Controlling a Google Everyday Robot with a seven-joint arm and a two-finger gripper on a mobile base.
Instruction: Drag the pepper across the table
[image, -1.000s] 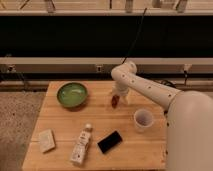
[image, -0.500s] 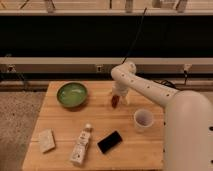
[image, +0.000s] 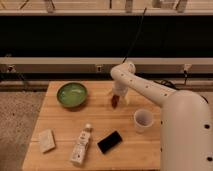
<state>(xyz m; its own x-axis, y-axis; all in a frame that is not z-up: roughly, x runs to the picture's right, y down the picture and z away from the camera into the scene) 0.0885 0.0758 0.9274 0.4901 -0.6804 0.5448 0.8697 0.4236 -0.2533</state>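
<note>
The pepper (image: 115, 102), small and dark red-brown, lies on the far middle part of the table (image: 64, 121), right of the green bowl and directly under the gripper.

The table is a light wooden top with plank stripes, and it carries everything else. The white arm (image: 150, 91) is the bulkiest thing over it, reaching in from the right side and bending down toward the far edge. At its end the gripper (image: 117, 98) points down at the pepper with its fingers spread. Its tips are right at the pepper, but whether they touch it cannot be told.

The green bowl (image: 72, 95) sits upright near the far left. A white cup (image: 143, 120) stands upright to the right of the middle, nearer than the pepper and apart from it. A small pale bottle (image: 82, 146) lies on its side near the front edge, with a black flat slab (image: 110, 142) just beside it on the right. A tan block (image: 47, 140) lies at the front left, apart from the bottle.
</note>
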